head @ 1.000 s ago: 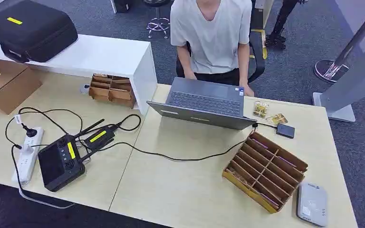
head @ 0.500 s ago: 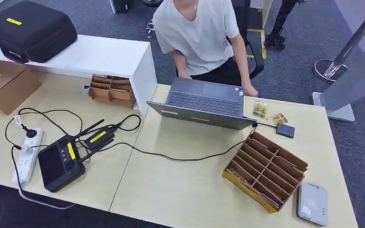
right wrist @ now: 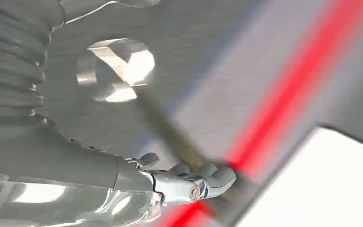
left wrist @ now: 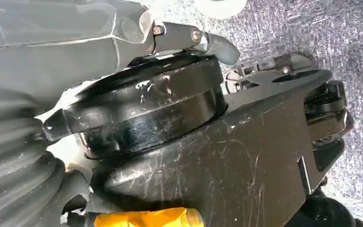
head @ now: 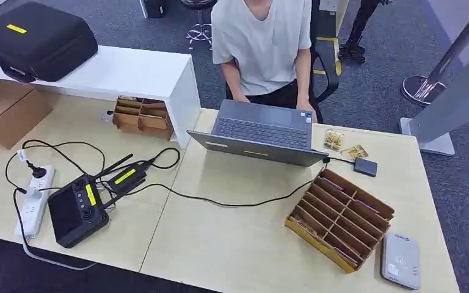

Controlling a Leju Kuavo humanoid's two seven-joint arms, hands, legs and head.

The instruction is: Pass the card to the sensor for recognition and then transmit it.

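Cardboard: two slotted organisers (head: 341, 218) (head: 143, 116), one grey sensor (head: 400, 261); the right hand is open; whether the left hand is open is unclear.

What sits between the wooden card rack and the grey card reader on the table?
Nothing visible: the card reader lies right beside the rack at the table's near right corner, with only bare tabletop between.

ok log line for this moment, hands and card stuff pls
left hand: hanging, holds nothing | right hand: empty | card rack: on table, untouched | sensor: beside rack | person: at laptop
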